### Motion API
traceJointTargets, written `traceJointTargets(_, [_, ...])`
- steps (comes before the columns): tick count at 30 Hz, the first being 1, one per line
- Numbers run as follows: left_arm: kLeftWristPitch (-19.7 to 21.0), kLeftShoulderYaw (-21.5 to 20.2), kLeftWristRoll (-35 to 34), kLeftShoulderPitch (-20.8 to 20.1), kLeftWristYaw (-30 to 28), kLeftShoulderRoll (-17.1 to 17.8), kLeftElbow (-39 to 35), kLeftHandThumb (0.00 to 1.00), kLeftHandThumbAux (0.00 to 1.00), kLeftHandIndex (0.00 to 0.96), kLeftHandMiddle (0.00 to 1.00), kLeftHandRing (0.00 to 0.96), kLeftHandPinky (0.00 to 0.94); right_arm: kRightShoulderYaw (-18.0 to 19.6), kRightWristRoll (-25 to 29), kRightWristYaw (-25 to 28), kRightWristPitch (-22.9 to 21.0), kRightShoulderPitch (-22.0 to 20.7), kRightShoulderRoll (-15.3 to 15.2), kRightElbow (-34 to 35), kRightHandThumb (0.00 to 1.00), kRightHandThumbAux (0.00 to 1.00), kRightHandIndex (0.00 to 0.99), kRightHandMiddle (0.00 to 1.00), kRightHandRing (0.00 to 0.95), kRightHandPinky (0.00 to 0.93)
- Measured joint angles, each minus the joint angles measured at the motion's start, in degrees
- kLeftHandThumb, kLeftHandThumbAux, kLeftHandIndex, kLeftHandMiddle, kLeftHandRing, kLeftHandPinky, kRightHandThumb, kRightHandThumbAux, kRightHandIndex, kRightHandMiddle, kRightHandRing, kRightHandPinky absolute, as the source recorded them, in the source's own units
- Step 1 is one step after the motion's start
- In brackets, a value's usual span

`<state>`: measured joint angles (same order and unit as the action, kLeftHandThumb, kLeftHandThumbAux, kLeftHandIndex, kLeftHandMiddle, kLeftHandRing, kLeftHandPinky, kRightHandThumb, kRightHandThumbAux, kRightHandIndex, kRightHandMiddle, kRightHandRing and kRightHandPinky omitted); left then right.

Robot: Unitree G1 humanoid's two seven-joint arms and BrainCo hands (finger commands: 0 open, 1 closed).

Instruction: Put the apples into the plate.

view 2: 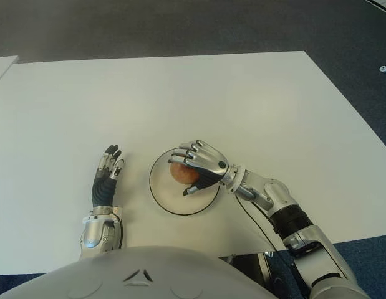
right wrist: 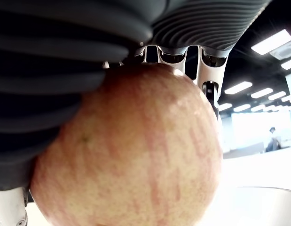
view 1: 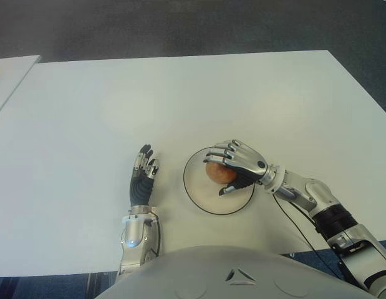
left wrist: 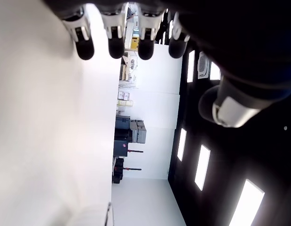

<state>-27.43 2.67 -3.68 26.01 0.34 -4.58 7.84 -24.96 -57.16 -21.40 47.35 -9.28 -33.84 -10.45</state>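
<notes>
Holding: your right hand [view 1: 237, 163] clamped the apple [view 1: 219, 172] over the plate [view 1: 199, 198], near the table's [view 1: 180, 93] front edge.
Left hand [view 1: 142, 174]: lay open beside the plate.
Left: you hadn't released it; no other apples showed.

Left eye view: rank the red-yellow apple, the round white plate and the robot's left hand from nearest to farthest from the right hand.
1. The red-yellow apple: inside the right hand, whose fingers grasp it over the plate.
2. The round white plate with a dark rim: directly beneath that hand, on the white table.
3. The left hand: farthest, left of the plate, fingers extended and holding nothing.
</notes>
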Motion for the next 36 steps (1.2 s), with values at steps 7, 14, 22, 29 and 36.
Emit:
traceJointTargets(7, [0.28,0.10,-0.41,-0.07,-0.01,0.00,-0.09,0.127,0.529,0.037,0.030,0.009,0.010,0.04,4.07,10.70,-0.76,0.07,-1.94,4.55,0.143,0.393,0.017,0.021,0.013,0.008])
traceJointTargets(14, [-0.12,0.15,-0.38,-0.15,-0.01,0.02,0.15,0.115,0.539,0.042,0.041,0.023,0.028,0.26,7.95,16.94,-0.85,0.12,-2.59,6.17,0.081,0.283,0.001,0.001,0.000,0.000])
traceJointTargets(22, [-0.12,0.15,-0.35,-0.24,0.00,0.02,0.25,0.103,0.536,0.047,0.044,0.025,0.032,1.01,11.23,19.69,-0.83,0.12,-2.54,6.71,0.081,0.249,0.000,0.000,0.000,0.000])
traceJointTargets(29, [0.32,0.12,-0.41,-0.32,0.00,0.01,0.18,0.109,0.532,0.048,0.035,0.016,0.023,1.40,12.13,20.67,-0.82,0.12,-2.27,6.86,0.094,0.243,0.000,0.000,0.000,0.000])
traceJointTargets(36, [0.47,0.12,-0.41,-0.32,0.00,0.00,0.12,0.117,0.540,0.050,0.028,0.011,0.023,1.49,12.32,21.15,-0.82,0.12,-2.06,6.95,0.089,0.254,0.000,0.000,0.000,0.000])
